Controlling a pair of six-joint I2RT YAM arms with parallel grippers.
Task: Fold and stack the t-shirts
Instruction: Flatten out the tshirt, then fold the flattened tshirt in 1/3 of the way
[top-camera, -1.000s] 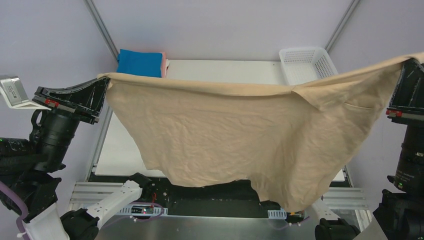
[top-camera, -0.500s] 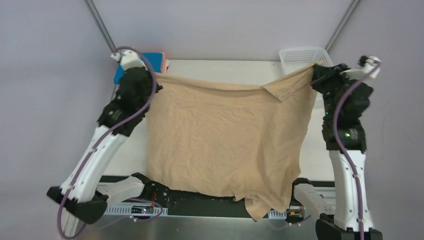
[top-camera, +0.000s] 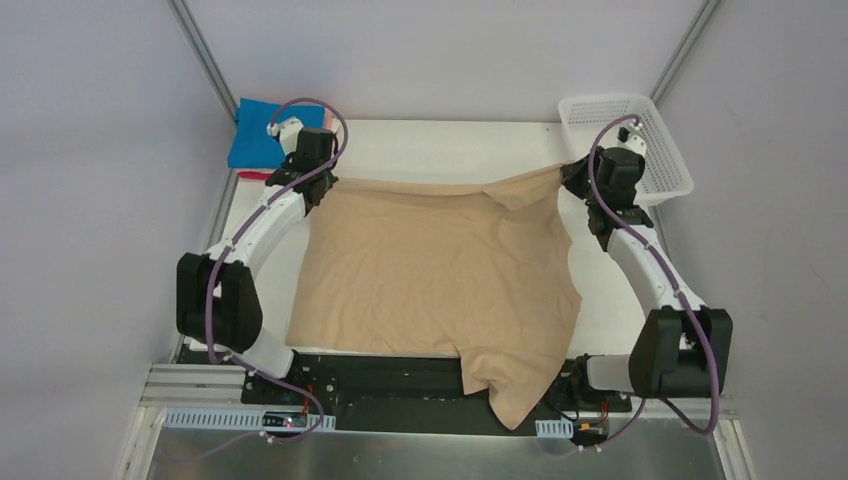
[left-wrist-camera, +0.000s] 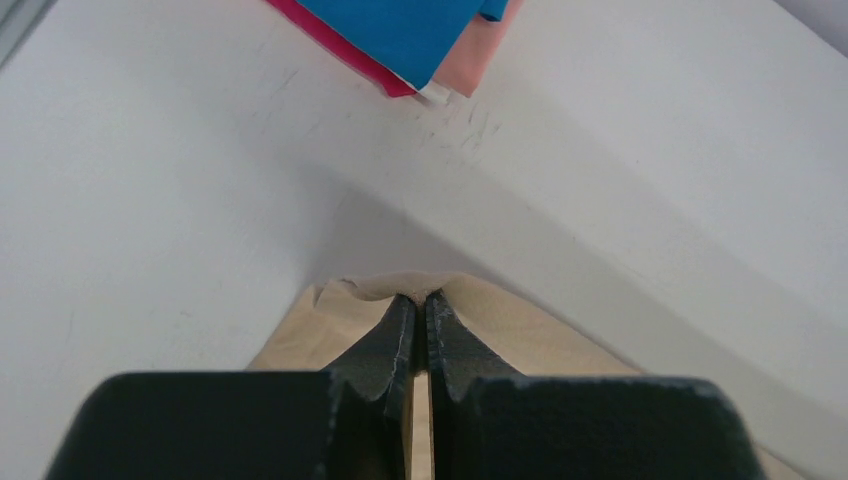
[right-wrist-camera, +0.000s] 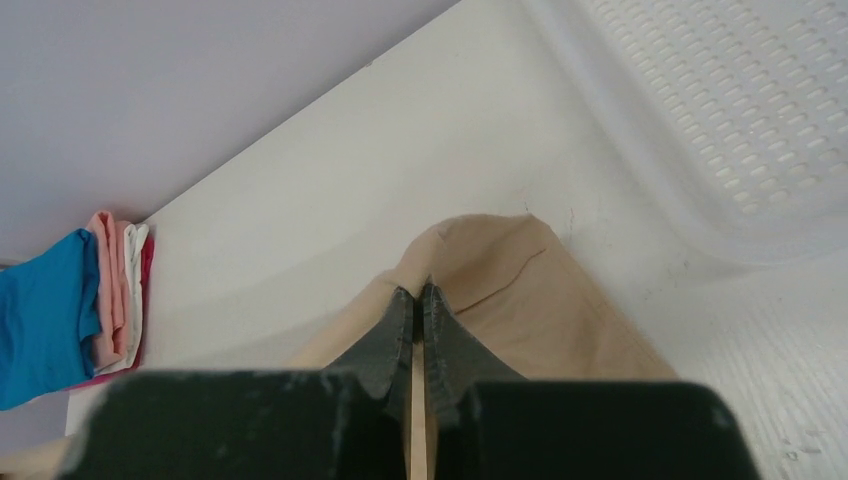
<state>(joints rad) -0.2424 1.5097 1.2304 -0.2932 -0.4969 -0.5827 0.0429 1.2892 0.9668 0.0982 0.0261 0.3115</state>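
Both far corners of tan t-shirt are pinched; hem overhangs table.

Left arm: white moulded link shells with black housings at the joints. A left purple cable runs its full length and loops free at the wrist. Right arm: same build, with a right purple cable and a white connector at the wrist end. Left gripper: two matt black fingers tapering to thin tips from a broad black block. Right gripper: identical, though the block edge shows pale scuffing.
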